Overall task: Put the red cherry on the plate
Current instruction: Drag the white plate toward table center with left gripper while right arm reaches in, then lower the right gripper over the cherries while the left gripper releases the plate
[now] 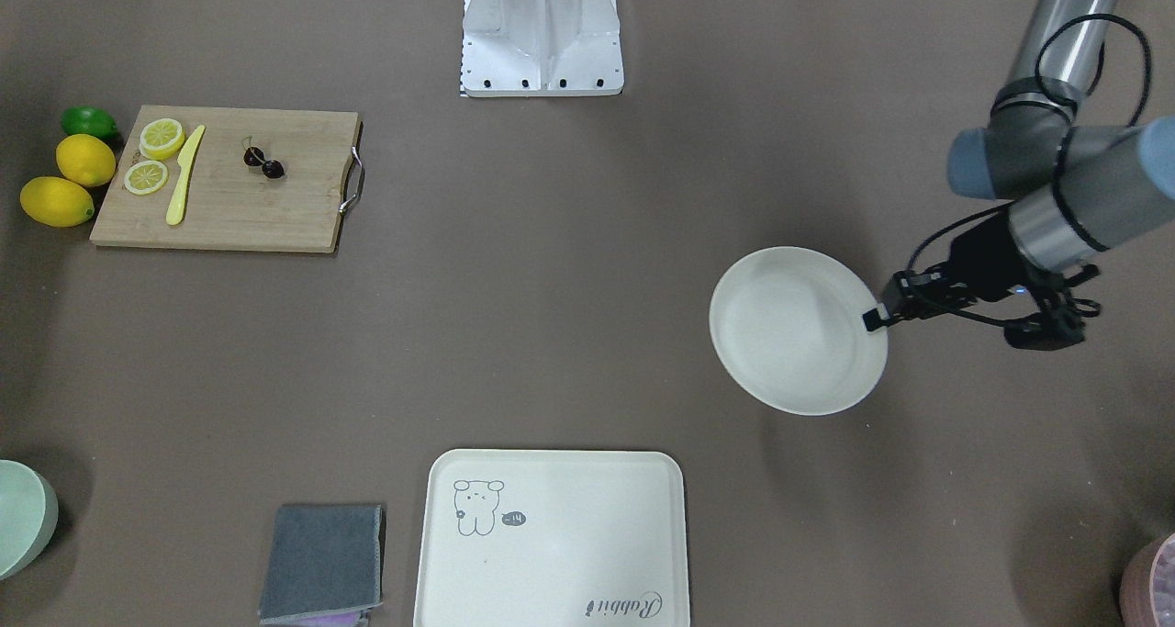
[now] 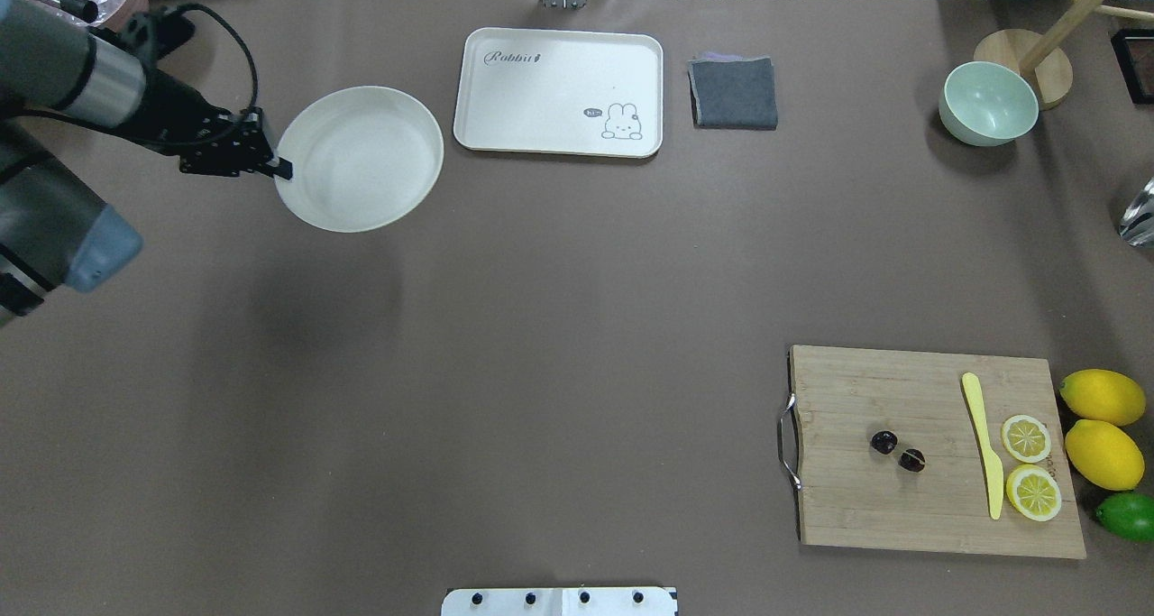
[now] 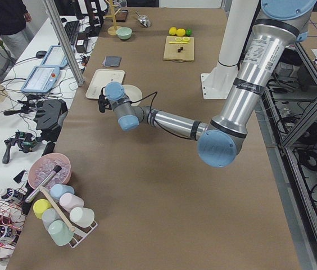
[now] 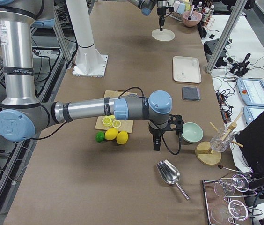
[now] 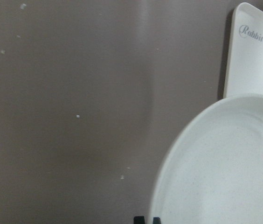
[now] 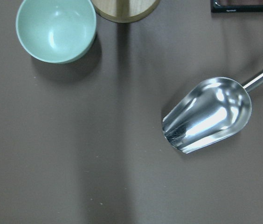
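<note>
1. The table (image 2: 541, 327) separates my two arms widely. My left arm (image 3: 170, 121) stretches low and long across it, wrist turned so the tool points down. My right arm (image 4: 85, 110) holds its forearm level, with the wrist bent straight down.
2. The cutting board (image 2: 902, 508) sits on my right side of the table and carries the fruit.
3. The plate (image 2: 361, 160) is held tilted above the table on my left side, at about 10 o'clock from the board in the overhead view and well apart from it.
4. My left pincer (image 2: 281, 169) is at the plate's 9 o'clock rim. It is narrow, nearly closed, and the rim is pinched between its tips. My right pincer (image 4: 156, 143) hangs over bare table between the green bowl (image 6: 56, 29) and the steel scoop (image 6: 208, 114). I cannot tell how wide it is.
5. The red cherry (image 2: 897, 451) rests mid-board. Its pair runs from 10 to 4 o'clock in the overhead view. It lies at about 4 o'clock from my left pincer, far across the table. I judge my right arm the nearer one, so the pick should be its job.
</note>
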Controlling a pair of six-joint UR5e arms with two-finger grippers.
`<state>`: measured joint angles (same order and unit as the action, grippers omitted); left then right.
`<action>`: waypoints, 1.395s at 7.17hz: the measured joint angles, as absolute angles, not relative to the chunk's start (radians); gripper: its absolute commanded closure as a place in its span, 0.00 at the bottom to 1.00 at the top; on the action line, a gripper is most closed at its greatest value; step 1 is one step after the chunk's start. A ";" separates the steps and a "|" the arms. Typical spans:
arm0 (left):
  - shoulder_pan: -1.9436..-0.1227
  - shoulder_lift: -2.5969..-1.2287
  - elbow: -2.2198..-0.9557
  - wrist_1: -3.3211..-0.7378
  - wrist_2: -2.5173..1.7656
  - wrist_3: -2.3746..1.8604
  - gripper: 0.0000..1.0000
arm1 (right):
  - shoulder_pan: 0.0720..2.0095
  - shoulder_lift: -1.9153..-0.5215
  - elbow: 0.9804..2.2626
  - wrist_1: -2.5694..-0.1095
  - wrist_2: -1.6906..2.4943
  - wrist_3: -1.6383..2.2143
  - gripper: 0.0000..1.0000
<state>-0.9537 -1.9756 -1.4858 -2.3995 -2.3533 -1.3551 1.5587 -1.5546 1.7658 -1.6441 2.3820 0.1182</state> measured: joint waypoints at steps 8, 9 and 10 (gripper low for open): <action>-0.531 -2.123 -1.500 -2.308 -1.888 -1.526 0.01 | 0.991 -1.478 2.082 -1.572 2.284 0.883 0.00; -0.527 -2.127 -1.502 -2.295 -1.882 -1.524 0.02 | 0.952 -1.481 2.082 -1.553 2.273 0.936 0.00; -0.529 -2.126 -1.504 -2.290 -1.877 -1.518 0.02 | 0.923 -1.483 2.082 -1.544 2.267 0.960 0.00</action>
<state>-0.5289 -2.1264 -1.5040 -2.2903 -1.8771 -1.5182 0.9234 -1.4828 2.0824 -1.5443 2.2673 0.9602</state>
